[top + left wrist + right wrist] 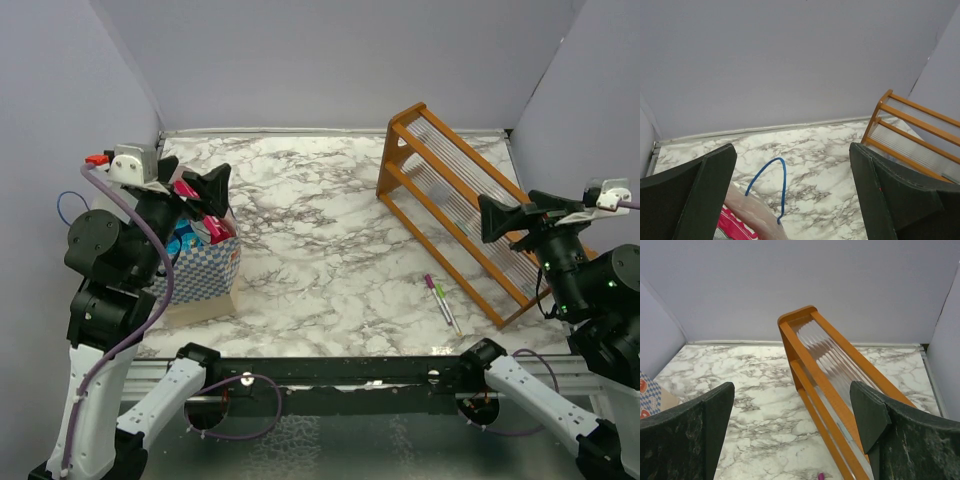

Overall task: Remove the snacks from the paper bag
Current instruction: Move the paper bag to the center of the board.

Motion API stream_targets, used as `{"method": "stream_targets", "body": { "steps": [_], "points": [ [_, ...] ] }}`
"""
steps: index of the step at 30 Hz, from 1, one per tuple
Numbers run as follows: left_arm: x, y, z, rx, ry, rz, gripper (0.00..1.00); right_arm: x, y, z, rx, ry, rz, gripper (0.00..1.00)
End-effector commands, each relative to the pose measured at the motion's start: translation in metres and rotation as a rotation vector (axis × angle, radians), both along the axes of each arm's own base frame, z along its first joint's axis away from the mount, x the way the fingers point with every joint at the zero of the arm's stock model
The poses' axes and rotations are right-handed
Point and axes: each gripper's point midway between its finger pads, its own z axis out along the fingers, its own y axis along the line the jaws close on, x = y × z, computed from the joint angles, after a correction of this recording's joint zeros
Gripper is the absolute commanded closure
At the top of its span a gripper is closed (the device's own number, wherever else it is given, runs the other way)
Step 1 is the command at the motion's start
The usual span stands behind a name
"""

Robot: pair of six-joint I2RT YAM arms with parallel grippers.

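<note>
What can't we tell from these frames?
- Top view: how many snacks there are; the left gripper and the walls of the paper bag hide most.
- Left wrist: bottom edge cuts the bag; only a blue loop and a pink packet corner show.
- Top view: pens too small; right wrist shows only a tip.

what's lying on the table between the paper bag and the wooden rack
In the top view, mostly bare marble tabletop lies between the paper bag and the wooden rack; only two pens rest there, close to the rack's near end.
</note>
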Motion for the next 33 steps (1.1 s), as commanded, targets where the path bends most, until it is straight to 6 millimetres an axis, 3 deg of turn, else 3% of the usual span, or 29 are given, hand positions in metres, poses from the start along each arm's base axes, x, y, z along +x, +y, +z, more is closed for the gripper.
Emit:
{"method": "stream_targets", "body": {
  "steps": [1, 12, 23, 28, 33],
  "points": [
    [-0.001, 0.003, -0.009, -0.033, 0.037, 0.006, 0.01, 0.010, 0.007, -0.014, 0.049, 0.045, 0.005, 0.01],
    [0.004, 0.017, -0.031, -0.053, 0.177, 0.066, 0.01, 0.023, 0.017, -0.045, 0.147, 0.152, 0.005, 0.01],
    [0.017, 0.035, -0.051, -0.013, 0.373, 0.181, 0.01, 0.016, 0.048, -0.051, 0.193, 0.195, 0.171, 0.01],
    [0.017, 0.007, -0.066, -0.040, 0.445, 0.036, 0.04, 0.013, 0.064, -0.056, 0.185, 0.223, 0.262, 0.01],
    [0.019, -0.025, -0.093, -0.107, 0.524, -0.125, 0.08, 0.007, 0.075, -0.058, 0.174, 0.229, 0.332, 0.01]
  ]
}}
